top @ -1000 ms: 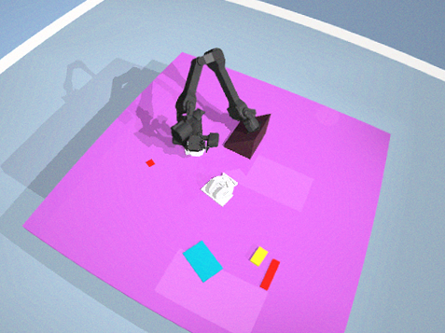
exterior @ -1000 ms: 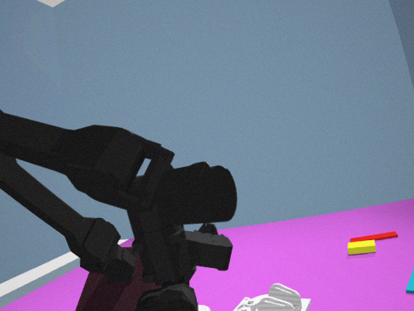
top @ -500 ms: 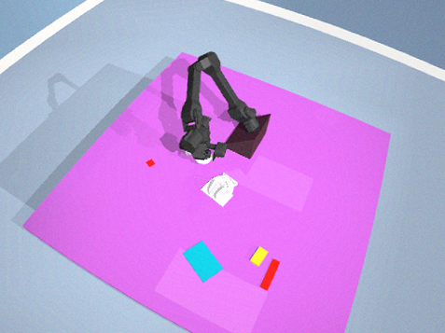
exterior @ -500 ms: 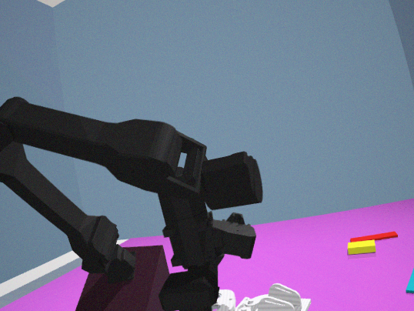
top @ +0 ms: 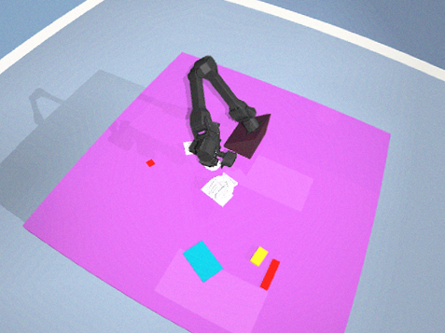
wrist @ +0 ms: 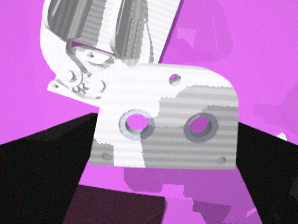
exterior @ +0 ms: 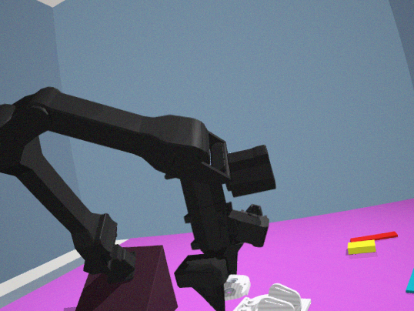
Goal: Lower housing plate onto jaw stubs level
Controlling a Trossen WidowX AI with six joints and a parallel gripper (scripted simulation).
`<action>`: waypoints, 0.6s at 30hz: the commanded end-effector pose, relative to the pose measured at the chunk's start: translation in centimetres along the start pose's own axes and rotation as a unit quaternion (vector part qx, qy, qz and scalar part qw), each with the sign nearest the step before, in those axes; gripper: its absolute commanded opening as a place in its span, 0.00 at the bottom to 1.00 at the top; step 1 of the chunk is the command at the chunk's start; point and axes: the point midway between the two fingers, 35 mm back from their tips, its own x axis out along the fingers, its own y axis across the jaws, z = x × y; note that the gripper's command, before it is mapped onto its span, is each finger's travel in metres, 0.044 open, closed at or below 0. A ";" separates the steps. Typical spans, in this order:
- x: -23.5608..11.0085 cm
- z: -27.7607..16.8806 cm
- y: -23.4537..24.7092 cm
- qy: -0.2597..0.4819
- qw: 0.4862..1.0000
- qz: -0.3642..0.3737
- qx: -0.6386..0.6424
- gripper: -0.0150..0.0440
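My gripper [top: 215, 163] [exterior: 229, 289] [wrist: 164, 123] is shut on the white housing plate [top: 212, 166] [exterior: 242, 285] [wrist: 131, 95], one finger at each side edge. The plate is off the mat; two large ringed holes and a smaller hole show in it. The white gripper base with its two jaws [top: 220, 190] [exterior: 285, 298] [wrist: 87, 25] stands on the mat, beyond the plate. In the wrist view the plate's upper left corner overlaps the near end of the base. Round pins show beside that corner. The plate's height above the base is hard to tell.
A white piece [top: 187, 148] lies beside the hand. The dark block [top: 246, 141] [exterior: 154, 273] [wrist: 120, 205] stands under the arm's foot. A cyan slab [top: 202, 261], a yellow block [top: 259, 256] [exterior: 362, 247], a red bar [top: 270, 274] [exterior: 373, 237] and a small red square [top: 150, 162] lie farther off.
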 end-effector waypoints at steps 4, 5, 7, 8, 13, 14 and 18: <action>0.1 0.3 2.1 0.001 0.999 -0.008 0.038 0.85; 0.1 0.3 2.4 0.001 0.999 -0.009 0.044 0.85; 0.2 0.3 3.0 0.001 0.998 -0.011 0.056 0.85; 0.2 0.3 3.4 0.001 0.998 -0.013 0.062 0.85; 0.2 0.3 5.0 -0.001 0.996 -0.019 0.092 0.85; 0.2 0.2 5.3 -0.001 0.995 -0.020 0.098 0.85; 0.3 0.1 6.6 -0.004 0.992 -0.026 0.123 0.85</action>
